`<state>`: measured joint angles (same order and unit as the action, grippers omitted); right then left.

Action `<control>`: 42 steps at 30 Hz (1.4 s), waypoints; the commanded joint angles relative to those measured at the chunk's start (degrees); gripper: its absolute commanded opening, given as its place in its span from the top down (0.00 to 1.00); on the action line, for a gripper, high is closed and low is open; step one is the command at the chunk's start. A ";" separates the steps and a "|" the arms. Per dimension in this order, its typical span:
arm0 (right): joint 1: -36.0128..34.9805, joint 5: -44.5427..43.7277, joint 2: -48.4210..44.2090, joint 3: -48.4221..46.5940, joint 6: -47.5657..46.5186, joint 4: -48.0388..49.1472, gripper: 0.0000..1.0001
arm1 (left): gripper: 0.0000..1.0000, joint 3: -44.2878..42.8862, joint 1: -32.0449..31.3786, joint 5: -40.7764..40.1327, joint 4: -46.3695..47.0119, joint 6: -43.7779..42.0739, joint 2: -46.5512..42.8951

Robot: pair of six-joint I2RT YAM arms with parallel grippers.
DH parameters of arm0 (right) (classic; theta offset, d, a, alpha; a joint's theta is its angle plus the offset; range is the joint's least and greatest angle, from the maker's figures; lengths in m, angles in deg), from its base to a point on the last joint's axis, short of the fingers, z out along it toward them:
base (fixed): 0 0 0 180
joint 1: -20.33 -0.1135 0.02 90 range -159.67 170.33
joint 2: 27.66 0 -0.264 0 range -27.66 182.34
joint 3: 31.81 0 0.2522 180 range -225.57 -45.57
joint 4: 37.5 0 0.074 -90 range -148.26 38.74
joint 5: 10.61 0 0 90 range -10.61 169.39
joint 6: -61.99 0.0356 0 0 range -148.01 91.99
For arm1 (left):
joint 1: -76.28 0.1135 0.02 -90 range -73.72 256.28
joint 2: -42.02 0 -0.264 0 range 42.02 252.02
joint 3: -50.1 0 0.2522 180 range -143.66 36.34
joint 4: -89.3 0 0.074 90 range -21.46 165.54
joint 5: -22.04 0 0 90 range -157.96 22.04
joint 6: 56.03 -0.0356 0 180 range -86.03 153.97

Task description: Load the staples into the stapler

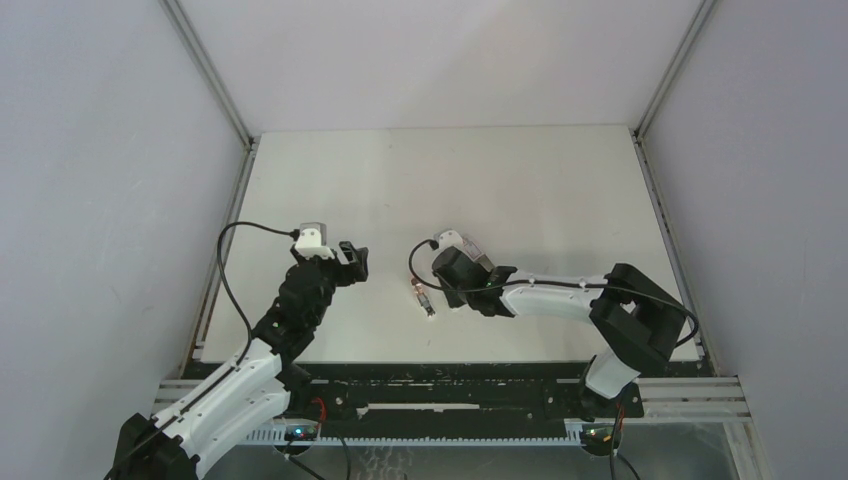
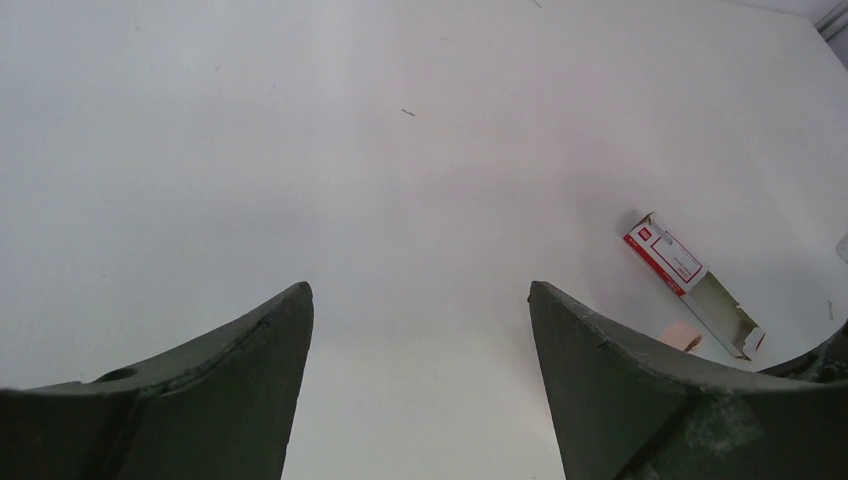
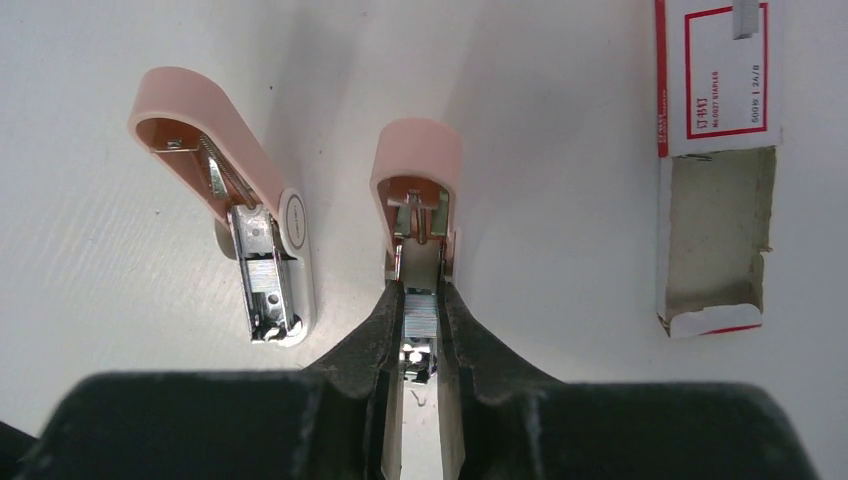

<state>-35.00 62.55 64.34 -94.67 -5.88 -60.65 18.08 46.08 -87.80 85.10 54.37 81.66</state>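
Two stubby pink mini staplers lie open on the white table, one to the left [image 3: 235, 215] and one in the middle [image 3: 420, 180]. My right gripper [image 3: 420, 302] is shut on a short grey strip of staples [image 3: 420, 318] and holds it low over the middle stapler's open metal channel. The staple box [image 3: 715, 170], white with a red-marked label and an open end flap, lies to the right. In the top view my right gripper [image 1: 447, 296] is beside the staplers [image 1: 425, 298]. My left gripper [image 2: 420, 295] hangs open and empty above bare table, left of the box [image 2: 690, 285].
White side walls and metal rails enclose the table [image 1: 450, 190]. The black rail with the arm bases runs along the near edge [image 1: 450, 385]. A cable loops from the left wrist [image 1: 235, 270].
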 commanded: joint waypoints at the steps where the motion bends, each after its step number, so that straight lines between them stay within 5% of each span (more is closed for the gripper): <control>1: -0.49 -1.78 -4.28 -1.62 1.66 0.35 0.92 | 0.17 0.95 0.54 -0.91 1.42 -0.22 -0.29; 42: -2.08 -3.49 -0.86 -0.68 5.32 -1.21 0.93 | 0.17 0.95 0.66 -0.56 1.42 -0.10 -0.35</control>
<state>-36.74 60.43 63.25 -94.67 -1.45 -62.42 18.08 46.19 -87.78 85.10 54.37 81.75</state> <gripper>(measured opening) 0.112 0.831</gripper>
